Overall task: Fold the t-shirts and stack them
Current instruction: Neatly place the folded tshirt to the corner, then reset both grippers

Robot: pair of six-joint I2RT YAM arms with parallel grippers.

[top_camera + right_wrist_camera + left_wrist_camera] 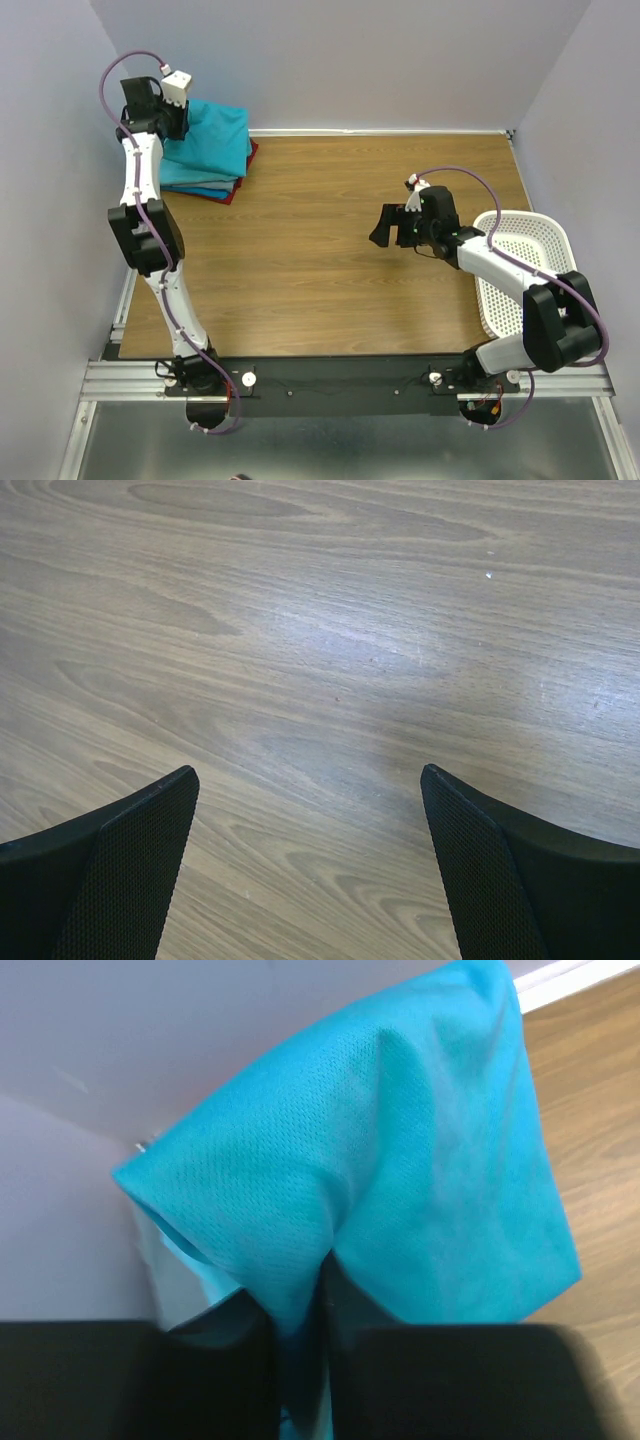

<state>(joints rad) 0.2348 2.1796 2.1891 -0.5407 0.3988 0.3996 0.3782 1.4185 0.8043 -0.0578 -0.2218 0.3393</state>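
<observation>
At 10 o'clock, left end effector: jaws nearly closed, pinching teal t-shirt (cloth bunched in the gap). At 3 o'clock, right end effector: wide apart, empty, over surface.

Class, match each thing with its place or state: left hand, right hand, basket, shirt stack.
Column one:
1. left hand
2. right hand
3. basket
4. shirt stack

Column two:
A. far left corner
B. open above the table
C. right side
D. pinching the teal shirt

Pairs: 1-D, 2-B, 3-C, 4-A.
</observation>
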